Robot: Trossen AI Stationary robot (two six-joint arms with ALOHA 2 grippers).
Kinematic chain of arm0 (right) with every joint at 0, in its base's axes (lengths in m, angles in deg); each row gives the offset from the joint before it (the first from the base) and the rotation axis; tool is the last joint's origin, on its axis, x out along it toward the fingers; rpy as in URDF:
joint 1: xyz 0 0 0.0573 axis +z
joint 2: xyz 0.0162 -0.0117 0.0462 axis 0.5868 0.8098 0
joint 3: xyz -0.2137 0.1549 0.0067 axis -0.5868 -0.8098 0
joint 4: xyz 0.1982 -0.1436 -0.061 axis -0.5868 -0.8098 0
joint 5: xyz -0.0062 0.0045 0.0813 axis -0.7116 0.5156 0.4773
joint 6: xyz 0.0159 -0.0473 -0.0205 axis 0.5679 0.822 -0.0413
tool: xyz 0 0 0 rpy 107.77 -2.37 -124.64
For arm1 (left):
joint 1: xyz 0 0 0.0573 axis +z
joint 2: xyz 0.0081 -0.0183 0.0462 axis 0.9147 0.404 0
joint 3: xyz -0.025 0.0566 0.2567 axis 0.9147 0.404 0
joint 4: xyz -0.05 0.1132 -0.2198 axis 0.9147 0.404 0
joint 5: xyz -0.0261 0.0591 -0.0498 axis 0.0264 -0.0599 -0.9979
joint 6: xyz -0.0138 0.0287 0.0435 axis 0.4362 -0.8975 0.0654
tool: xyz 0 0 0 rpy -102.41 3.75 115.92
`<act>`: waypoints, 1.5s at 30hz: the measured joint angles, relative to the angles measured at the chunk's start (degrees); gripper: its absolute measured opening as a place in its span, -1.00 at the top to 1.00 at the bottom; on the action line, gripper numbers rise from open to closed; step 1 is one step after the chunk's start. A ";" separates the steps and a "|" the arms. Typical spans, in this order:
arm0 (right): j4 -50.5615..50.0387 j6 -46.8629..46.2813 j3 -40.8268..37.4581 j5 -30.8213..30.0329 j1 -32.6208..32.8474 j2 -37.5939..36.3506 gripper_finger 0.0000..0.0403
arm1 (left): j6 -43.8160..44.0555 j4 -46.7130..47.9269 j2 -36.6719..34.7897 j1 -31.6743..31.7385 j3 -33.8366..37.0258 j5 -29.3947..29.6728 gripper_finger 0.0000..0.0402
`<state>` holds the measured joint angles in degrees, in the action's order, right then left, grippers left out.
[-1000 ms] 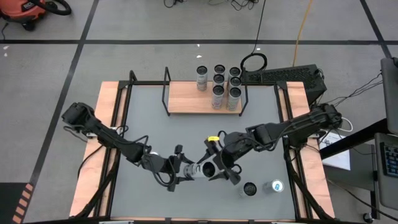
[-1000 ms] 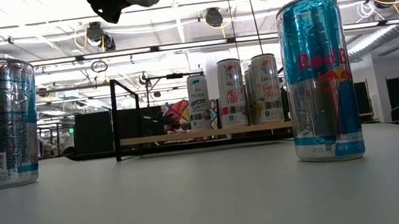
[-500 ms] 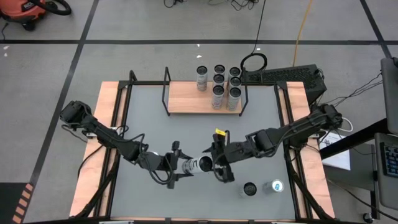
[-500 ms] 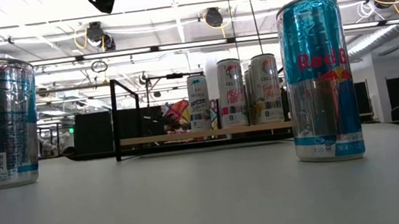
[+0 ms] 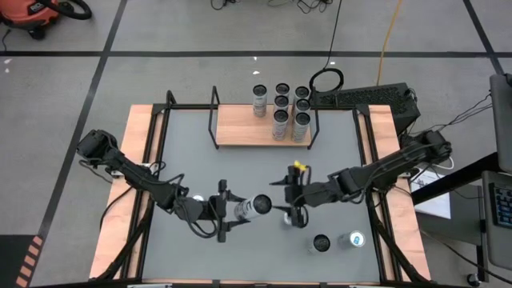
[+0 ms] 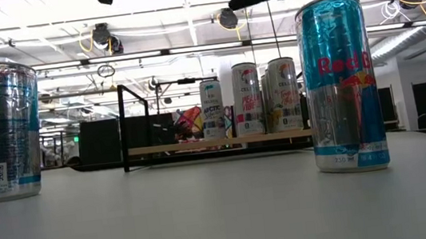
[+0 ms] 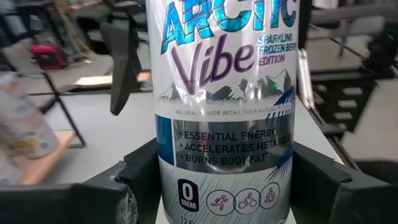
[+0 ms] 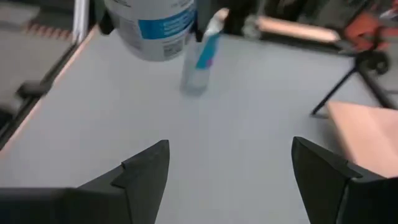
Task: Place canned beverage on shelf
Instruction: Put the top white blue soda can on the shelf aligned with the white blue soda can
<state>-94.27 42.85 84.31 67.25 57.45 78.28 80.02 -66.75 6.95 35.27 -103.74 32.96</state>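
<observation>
High view: we see left gripper [image 5: 232, 211] pinching can [image 5: 254, 207] sideways, mid-air, likely for carry to shelf [image 5: 260, 124] well ahead. Right gripper [image 5: 290, 210], jaws spread, empty, just beside can's far end.

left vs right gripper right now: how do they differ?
1. Load: the left gripper is closed on a silver can; the right gripper is open with nothing between its fingers.
2. Side: in the high view the left gripper sits left of the can, the right gripper just right of it, clear of it.

Shared: both hang above the grey tabletop, well short of the shelf.
</observation>
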 joint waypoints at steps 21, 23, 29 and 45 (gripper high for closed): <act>38.62 5.14 -15.14 -0.93 -0.03 -4.53 -0.34 | -5.14 0.09 0.00 0.11 -0.95 19.13 -0.29; 39.60 5.20 -15.14 -0.93 -0.03 -4.53 -0.34 | -6.24 -0.02 0.00 0.17 -0.95 20.75 -0.29; 46.32 6.16 -15.14 -1.15 -0.08 -2.65 -0.34 | -11.22 -2.73 0.00 0.17 -0.93 26.11 -0.29; 69.98 9.65 -10.83 -2.68 -2.66 11.08 -0.38 | -12.37 -4.55 0.02 1.53 -0.93 30.74 -0.29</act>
<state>-24.29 52.50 73.49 64.56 54.79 89.35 67.65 -71.30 6.97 36.80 -104.67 63.71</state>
